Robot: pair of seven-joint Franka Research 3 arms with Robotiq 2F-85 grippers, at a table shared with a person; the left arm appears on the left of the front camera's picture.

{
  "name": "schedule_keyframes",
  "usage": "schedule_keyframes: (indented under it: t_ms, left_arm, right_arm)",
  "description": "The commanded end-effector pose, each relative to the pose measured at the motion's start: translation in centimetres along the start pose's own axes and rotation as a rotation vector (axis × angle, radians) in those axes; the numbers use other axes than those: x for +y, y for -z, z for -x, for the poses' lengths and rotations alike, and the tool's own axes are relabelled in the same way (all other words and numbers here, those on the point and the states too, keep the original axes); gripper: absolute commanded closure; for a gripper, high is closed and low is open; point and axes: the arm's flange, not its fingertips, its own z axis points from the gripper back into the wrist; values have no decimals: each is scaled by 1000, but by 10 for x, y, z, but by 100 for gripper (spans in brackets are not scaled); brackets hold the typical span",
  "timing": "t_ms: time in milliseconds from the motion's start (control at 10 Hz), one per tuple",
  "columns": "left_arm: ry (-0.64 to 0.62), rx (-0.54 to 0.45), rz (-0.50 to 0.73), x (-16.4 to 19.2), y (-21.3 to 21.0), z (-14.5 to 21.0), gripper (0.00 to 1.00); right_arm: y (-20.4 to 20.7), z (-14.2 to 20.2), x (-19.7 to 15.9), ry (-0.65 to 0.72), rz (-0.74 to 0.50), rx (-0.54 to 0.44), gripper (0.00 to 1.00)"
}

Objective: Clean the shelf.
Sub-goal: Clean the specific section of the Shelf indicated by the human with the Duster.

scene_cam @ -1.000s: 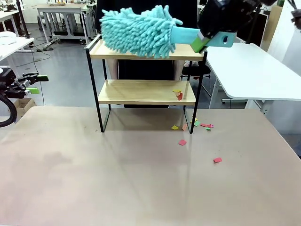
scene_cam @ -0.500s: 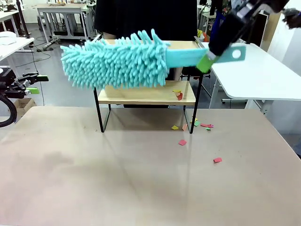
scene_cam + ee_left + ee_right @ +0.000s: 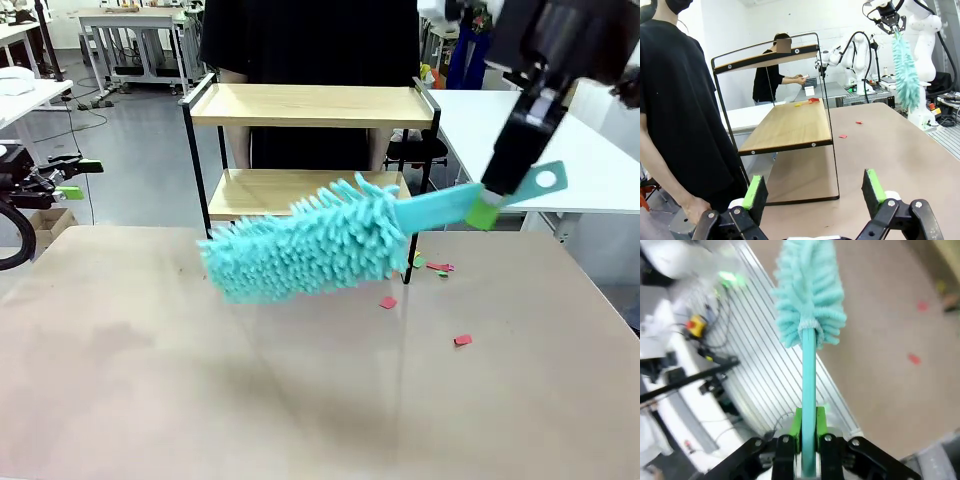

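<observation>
The shelf stands at the table's far side, its two wooden boards in a black frame. My right gripper is shut on the handle of a turquoise fluffy duster, which hangs tilted in front of the lower board, well above the table. In the right wrist view the handle runs between my shut right gripper up to the duster head. My left gripper waits open at the far left. The left wrist view has the left gripper open, facing the shelf from its side.
Small coloured paper scraps lie on the table right of the shelf, and some on the lower board. A person in black stands behind the shelf. A white table is at the back right.
The right arm swung the duster off the top board, out to the left, then down in front of the lower board. The left arm has not moved.
</observation>
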Motion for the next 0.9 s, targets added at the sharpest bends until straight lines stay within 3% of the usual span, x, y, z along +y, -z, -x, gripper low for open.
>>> schedule_keyframes:
  t_ms: [0,300,500,700,800]
  left_arm:
    - [12,5,6,-1,0,-2,0]
    - [12,5,6,-1,0,-2,0]
    - [12,5,6,-1,0,-2,0]
    - [12,5,6,-1,0,-2,0]
    - [12,5,6,-1,0,-2,0]
  right_arm:
    - [1,29,3,89,67,114,87]
    - [0,78,-17,150,99,234,87]
    - [6,99,-32,147,86,255,87]
    - [14,110,-45,177,100,269,87]
    - [6,98,-31,173,79,264,87]
